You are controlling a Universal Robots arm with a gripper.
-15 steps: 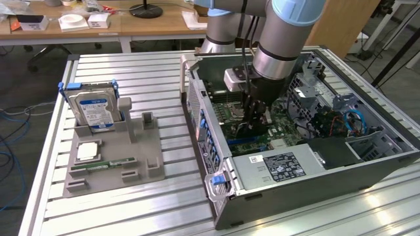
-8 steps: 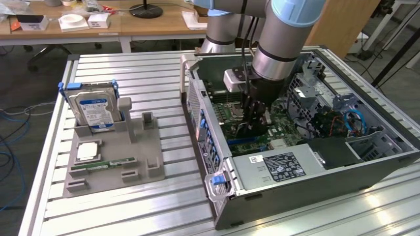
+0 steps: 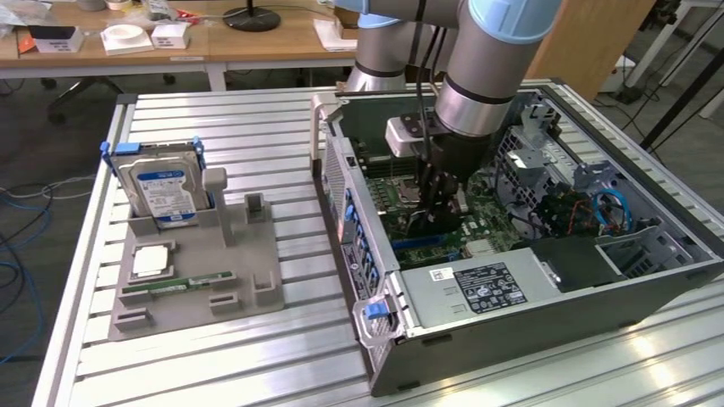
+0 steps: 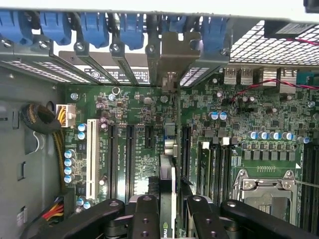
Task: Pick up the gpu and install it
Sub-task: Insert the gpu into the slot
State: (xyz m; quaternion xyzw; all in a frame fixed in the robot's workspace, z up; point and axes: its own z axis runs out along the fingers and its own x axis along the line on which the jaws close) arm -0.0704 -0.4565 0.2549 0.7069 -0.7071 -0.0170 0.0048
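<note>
**Card clamped on edge over the motherboard**

At the exterior view's left, a grey holder [image 3: 254, 263] sits on the slatted table. A hard drive [image 3: 166, 191] stands upright at its far end and a memory stick [image 3: 179, 284] lies flat near its front. Both are well apart from the work.

To the right is the open computer case [image 3: 351, 212], and the arm reaches down into it. The gripper [image 3: 436, 199] is low over the motherboard [image 4: 134, 109].

In the wrist view the fingers [image 4: 147, 209] are closed from both sides on the gpu [image 4: 167, 189]. The card is seen edge-on between them, running away towards the case's rear wall. Its silver end bracket [image 4: 172, 52] sits among the blue-clipped slot covers there. The card lies in line with the long black slots, between two of them as seen from above. I cannot tell whether its bottom edge has entered a slot.

As for handling, the card looks light and stiff, so a modest squeeze should carry it without sag. It is also fragile, with small parts and fan blades on its faces and bare contacts along the bottom edge. The safest hold is the one shown, across the thickness near the top edge and roughly mid-length, so it hangs level. A tilted card could jam at the bracket end or scrape the board.
</note>
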